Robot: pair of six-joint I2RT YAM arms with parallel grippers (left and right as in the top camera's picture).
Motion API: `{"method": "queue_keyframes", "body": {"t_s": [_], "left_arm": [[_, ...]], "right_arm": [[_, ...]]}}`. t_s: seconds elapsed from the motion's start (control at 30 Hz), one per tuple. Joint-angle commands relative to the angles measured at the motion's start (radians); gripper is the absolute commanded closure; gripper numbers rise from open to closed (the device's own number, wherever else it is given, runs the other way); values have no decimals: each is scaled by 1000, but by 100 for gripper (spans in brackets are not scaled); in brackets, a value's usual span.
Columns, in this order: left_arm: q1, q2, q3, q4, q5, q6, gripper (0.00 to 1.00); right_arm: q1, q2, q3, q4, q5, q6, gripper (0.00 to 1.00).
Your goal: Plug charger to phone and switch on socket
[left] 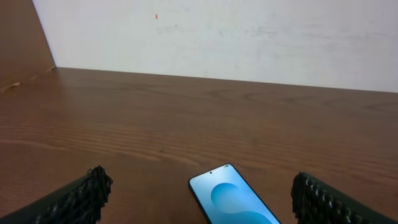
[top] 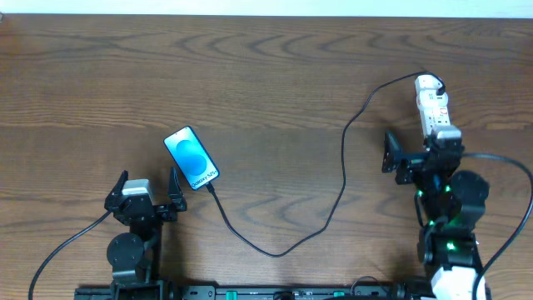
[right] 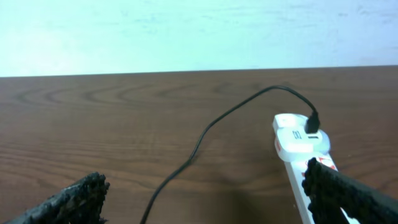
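Charger (top: 343,167), limp and light, trails from socket (top: 431,104) at 2 o'clock to phone (top: 191,157) at 9 on the table (top: 266,67), seemingly plugged already. Grip its stiff tip. Left fingers (left: 78,199) and right fingers (right: 65,202) both gape, empty.

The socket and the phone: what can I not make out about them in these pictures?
- Socket switch state: in the overhead view the right arm covers its near end; in the right wrist view the right hand has one finger across it.
- Phone port: cut off by the bottom edge in the left wrist view; in the overhead view it is too small to tell if the charger tip is in.
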Motion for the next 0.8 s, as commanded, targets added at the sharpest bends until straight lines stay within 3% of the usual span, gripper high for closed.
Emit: {"method": "queue_keyframes", "body": {"t_s": [0.0, 0.4, 0.77], "left_arm": [[-2, -6, -21, -30, -9, -8, 5], [-2, -6, -21, -30, -9, -8, 5], [-2, -6, -21, -30, -9, -8, 5]], "right_arm": [[9, -66, -68, 31, 0, 10, 1], [11, -357, -315, 118, -7, 10, 1], [17, -466, -315, 69, -6, 10, 1]]}}
